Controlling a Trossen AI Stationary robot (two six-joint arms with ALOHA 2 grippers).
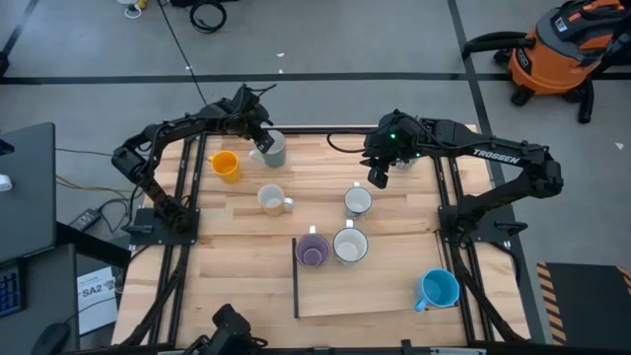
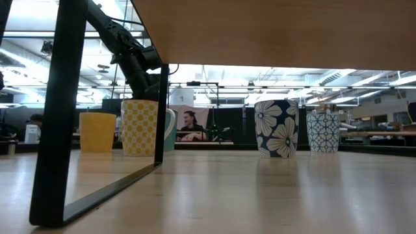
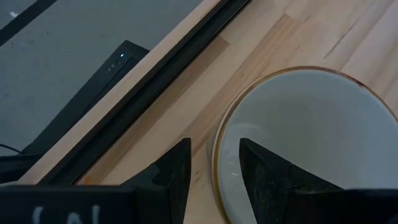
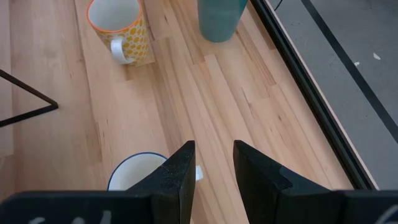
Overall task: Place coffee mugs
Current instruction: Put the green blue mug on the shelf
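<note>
Left hand (image 1: 260, 144) straddles the rim of a grey-green mug (image 1: 273, 150) at the tabletop's (image 1: 394, 296) far edge, one finger inside. An orange mug (image 1: 226, 165) sits beside that mug. Right hand (image 1: 379, 177), fingers parted and empty, hovers well apart from it, high above a white mug (image 1: 357, 200). All mugs look empty.

Robotics lab, open-plan room, strip ceiling lights (image 2: 312, 77), orange shop vacuum (image 1: 558, 51) on concrete floor (image 1: 345, 35)
</note>
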